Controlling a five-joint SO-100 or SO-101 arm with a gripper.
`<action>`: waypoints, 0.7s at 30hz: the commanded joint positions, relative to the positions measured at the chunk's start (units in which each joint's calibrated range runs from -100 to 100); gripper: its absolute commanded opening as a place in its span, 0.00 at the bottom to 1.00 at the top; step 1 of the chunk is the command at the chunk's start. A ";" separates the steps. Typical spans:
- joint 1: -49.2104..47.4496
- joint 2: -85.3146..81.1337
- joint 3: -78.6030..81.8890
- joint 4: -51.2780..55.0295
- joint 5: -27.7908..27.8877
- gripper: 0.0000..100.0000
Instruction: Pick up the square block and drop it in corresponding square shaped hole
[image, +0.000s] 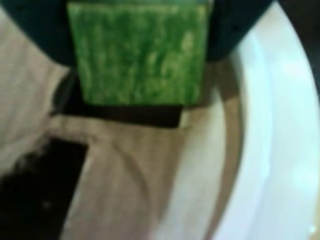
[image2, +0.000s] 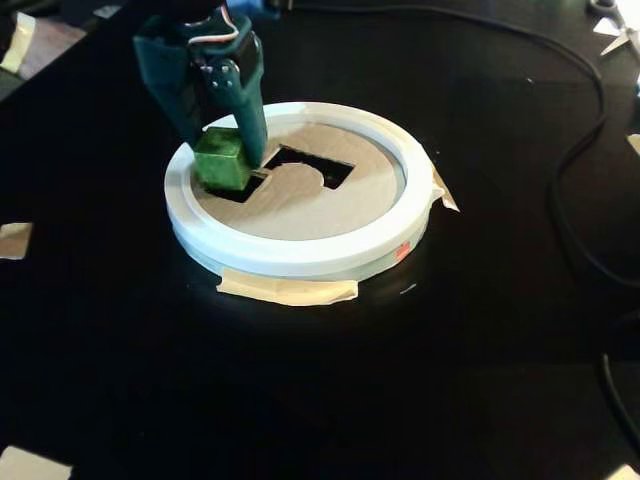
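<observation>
Holding the green cube (image2: 221, 160) between its fingers, the dark teal gripper (image2: 222, 150) stood over the left part of the round tan board (image2: 300, 205). Jaws were closed to the cube's width, pressing on two opposite faces; nothing else was in the grasp.

Position of the cube: in the fixed view it sat at the board's left side, directly over the small square cutout (image2: 240, 190), with its lower edge at or just above the board surface. Contact could not be settled from either view. In the wrist view the cube (image: 137, 55) filled the upper centre, and a dark strip of the cutout (image: 130, 114) showed just beneath its lower edge.

Judged reason for the pose: faces were kept roughly parallel to the cutout's sides so the block could pass through on release.

The larger notched cutout (image2: 315, 165) lay to the right, unoccupied. The white rim (image2: 300, 262) was fixed to the black table (image2: 300, 400) by masking tape (image2: 290, 290), presumably to stop the board shifting.

No brand, label or legible writing was visible; a small orange mark (image2: 403, 250) on the rim's near right side was too small to read.
</observation>
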 joint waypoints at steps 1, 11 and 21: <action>0.71 -0.72 -0.21 -1.03 -0.49 0.64; -0.54 -2.34 -0.84 0.07 -0.49 0.80; -0.04 -5.83 -0.02 0.17 0.20 0.79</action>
